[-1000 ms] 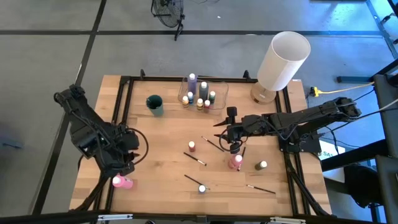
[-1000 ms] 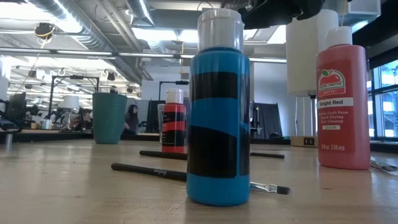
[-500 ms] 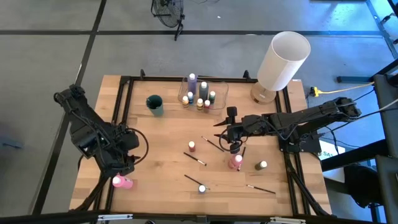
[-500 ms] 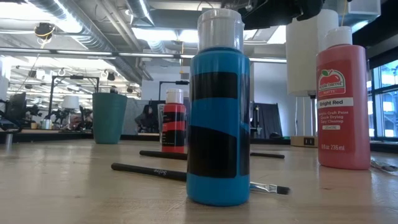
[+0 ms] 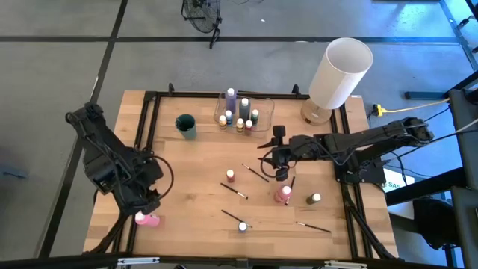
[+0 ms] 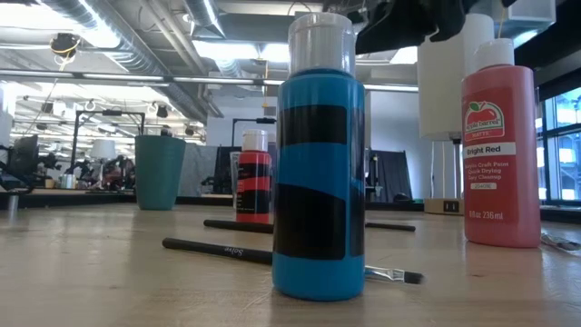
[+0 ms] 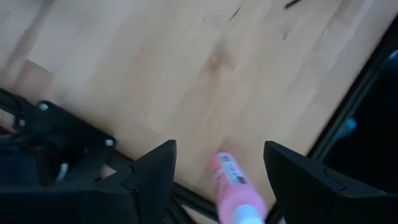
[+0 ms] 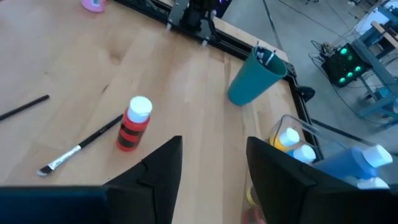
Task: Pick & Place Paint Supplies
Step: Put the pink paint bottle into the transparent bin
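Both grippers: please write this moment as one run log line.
left gripper: open, above lying pink bottle | right gripper: open, mid-table, holds nothing | clear container: several bottles inside

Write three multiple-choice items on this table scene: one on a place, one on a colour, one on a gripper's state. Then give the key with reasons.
1. Where is the pink bottle lying?
A. in the clear container
B. at the table's front left edge, below the left gripper
C. beside the white cylinder

2. What colour is the cup?
A. teal
B. yellow
C. white

3. How are the right gripper's fingers?
A. shut on a brush
B. shut on the cup
C. open, holding nothing

Key: B, the high view shows it by the left frame rail; A, it is teal in high and right wrist views; C, the right wrist view shows a gap between bare fingers.
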{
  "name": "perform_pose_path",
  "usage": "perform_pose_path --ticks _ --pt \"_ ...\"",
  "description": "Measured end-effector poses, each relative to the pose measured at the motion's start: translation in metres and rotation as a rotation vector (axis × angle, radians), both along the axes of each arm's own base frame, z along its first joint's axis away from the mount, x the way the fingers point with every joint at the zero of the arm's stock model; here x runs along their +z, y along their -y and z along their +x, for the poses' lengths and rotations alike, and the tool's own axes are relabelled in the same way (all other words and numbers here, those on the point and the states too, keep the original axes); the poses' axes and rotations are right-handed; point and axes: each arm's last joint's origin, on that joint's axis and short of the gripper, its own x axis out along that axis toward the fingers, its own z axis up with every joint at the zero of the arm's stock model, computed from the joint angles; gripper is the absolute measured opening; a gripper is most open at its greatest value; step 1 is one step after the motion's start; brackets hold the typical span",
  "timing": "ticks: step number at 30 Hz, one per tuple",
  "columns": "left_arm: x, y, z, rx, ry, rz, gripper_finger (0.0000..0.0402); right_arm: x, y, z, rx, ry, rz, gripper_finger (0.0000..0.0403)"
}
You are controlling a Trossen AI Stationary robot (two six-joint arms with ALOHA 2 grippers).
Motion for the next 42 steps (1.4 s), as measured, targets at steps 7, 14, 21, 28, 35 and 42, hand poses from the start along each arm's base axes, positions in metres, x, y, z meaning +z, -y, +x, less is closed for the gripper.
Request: perform_pose_path --ticks 7,14,21,28,35,42 --pt "-0.014 0.007 -0.001 -0.077 -0.073 0.059 0.0239 -0.007 0.009 0.004 -0.035 -0.032 -0.004 0.0181" --pt "-0.025 0.015 0.001 0.002 -0.184 -0.003 0.0239 -0.019 0.018 0.015 -0.073 -0.058 -0.003 0.0181" --pt "-0.028 0.026 0.004 0.206 -0.272 -0.159 0.0239 -0.015 0.028 0.022 -0.095 0.016 -0.018 0.0181" --pt "-0.03 0.04 -0.001 0.346 -0.315 -0.24 0.0239 -0.011 0.032 0.024 -0.096 0.066 -0.013 0.0181" --pt "-0.041 0.055 -0.003 0.357 -0.375 -0.2 0.0239 -0.006 0.032 0.026 -0.079 0.11 -0.05 0.0181" --pt "-0.055 0.07 0.005 0.347 -0.397 -0.176 0.0239 -0.004 0.035 0.028 0.009 0.133 -0.033 0.0181"
